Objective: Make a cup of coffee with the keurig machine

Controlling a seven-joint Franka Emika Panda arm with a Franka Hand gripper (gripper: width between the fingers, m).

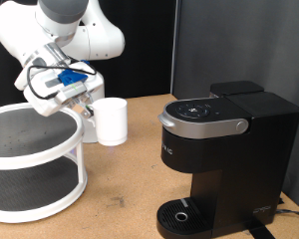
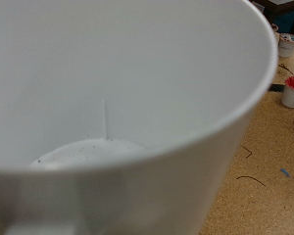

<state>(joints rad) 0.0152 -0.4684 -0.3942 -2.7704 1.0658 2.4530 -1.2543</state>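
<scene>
Gripper (image 1: 89, 113) hard against cup (image 1: 112, 120), well left of keurig (image 1: 221, 154); fingers closed on its handle; risk of tipping cup if grasp off-centre.

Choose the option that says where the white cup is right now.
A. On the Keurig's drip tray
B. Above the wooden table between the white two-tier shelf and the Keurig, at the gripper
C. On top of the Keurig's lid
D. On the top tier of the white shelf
B: the cup is held above the table by the gripper, between the shelf and the keurig machine, whose drip tray is bare.
</scene>
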